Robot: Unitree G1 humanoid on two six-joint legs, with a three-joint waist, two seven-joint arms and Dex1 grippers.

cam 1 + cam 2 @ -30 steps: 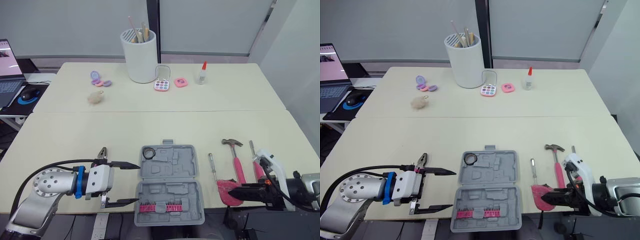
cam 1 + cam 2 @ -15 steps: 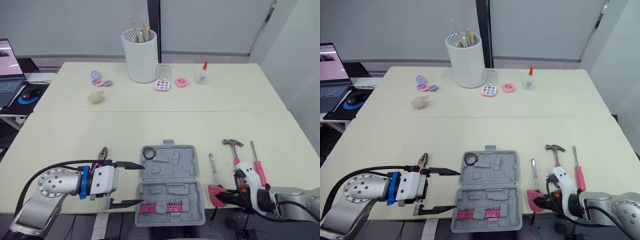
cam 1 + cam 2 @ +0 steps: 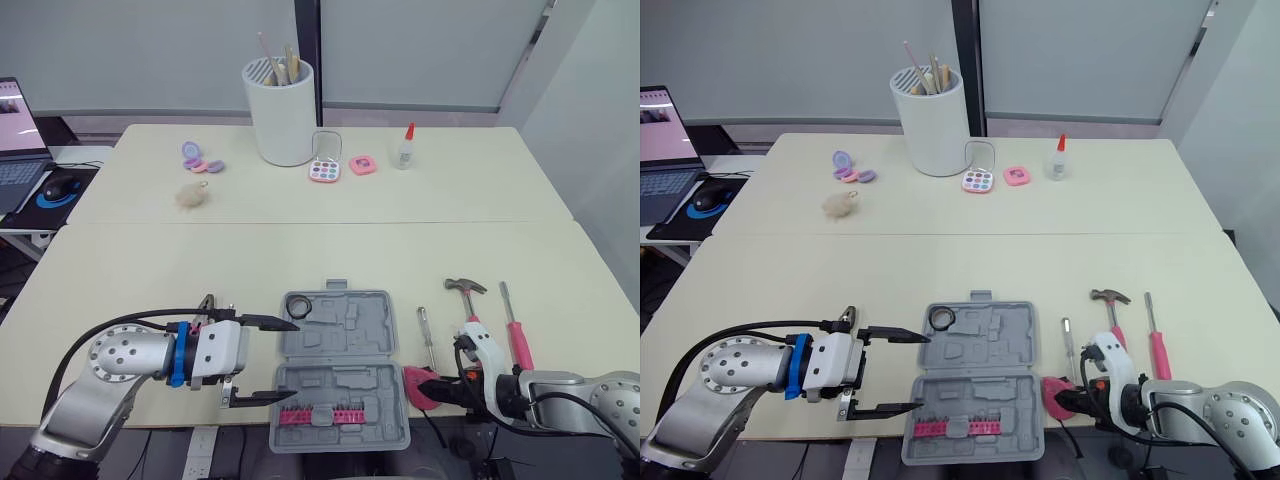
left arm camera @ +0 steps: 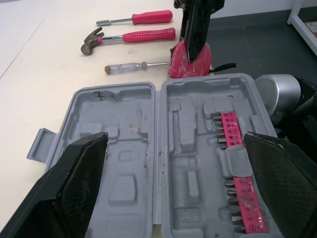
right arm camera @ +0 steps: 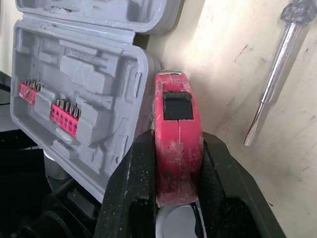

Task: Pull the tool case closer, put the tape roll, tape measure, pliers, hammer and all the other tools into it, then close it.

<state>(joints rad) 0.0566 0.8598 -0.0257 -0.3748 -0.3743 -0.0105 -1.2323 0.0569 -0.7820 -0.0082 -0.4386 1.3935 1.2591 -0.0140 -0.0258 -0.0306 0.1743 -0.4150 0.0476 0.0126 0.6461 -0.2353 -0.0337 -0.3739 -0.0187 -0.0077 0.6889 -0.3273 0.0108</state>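
Left eye view: our right gripper (image 3: 428, 389) clamps a red plastic tape measure (image 3: 413, 384) beside the open grey plastic tool case (image 3: 338, 340); our left gripper (image 3: 288, 360) gapes wide at its other side. Right wrist view: we should lift it clear over the case wall; its shell looks scuffed, black button showing

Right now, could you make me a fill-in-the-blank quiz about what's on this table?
1. The right hand is shut on the red ____.
2. The left hand is ____, its fingers at the left edge of the grey tool case.
3. The hammer lies between two ____.
Missing words: tape measure; open; screwdrivers.
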